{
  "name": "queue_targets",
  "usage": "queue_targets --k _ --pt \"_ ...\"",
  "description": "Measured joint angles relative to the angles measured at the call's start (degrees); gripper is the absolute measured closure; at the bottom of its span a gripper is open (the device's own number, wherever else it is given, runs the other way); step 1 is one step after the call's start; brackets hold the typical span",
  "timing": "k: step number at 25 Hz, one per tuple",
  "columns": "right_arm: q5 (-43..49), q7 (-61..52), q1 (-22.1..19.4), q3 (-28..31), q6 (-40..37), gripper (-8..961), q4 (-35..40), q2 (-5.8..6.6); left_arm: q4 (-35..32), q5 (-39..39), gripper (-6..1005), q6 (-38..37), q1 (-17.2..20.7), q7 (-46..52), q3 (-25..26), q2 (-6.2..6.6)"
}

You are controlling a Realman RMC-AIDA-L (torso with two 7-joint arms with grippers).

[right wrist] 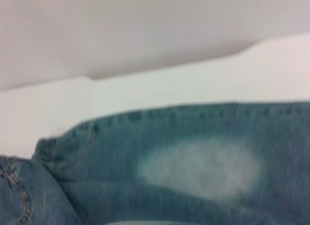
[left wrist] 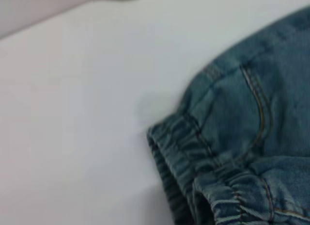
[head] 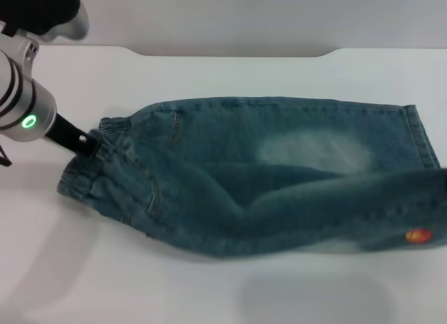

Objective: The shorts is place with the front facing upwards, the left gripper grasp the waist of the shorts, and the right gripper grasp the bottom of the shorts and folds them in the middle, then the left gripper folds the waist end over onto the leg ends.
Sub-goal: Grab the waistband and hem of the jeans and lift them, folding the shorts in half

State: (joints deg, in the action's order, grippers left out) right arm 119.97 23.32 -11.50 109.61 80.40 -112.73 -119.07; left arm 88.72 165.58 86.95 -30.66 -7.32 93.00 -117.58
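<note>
Blue denim shorts (head: pixel 265 177) lie across the white table (head: pixel 209 289), with the elastic waist (head: pixel 91 174) on the left and the leg ends on the right. My left gripper (head: pixel 87 144) is at the far corner of the waist, shut on the bunched waistband. The left wrist view shows the gathered waistband (left wrist: pixel 193 162) and a pocket seam from close by. The near leg, which has an orange patch (head: pixel 418 235), is raised and blurred and runs off the right edge, casting a shadow on the table. The right wrist view looks down on the far leg's faded patch (right wrist: pixel 203 169). My right gripper does not show.
The table's back edge (head: pixel 230 53) meets a grey wall behind the shorts. Bare white tabletop lies in front of the shorts and to their left.
</note>
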Motion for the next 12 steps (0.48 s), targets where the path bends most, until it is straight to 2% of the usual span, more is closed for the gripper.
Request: queue_targets --k 12 --pt "-0.9 7.8 0.2 1.9 -8.6 900 1.4 -0.11 0.7 -0.2 968 -8.2 2.2 -0.1 0.1 -0.19"
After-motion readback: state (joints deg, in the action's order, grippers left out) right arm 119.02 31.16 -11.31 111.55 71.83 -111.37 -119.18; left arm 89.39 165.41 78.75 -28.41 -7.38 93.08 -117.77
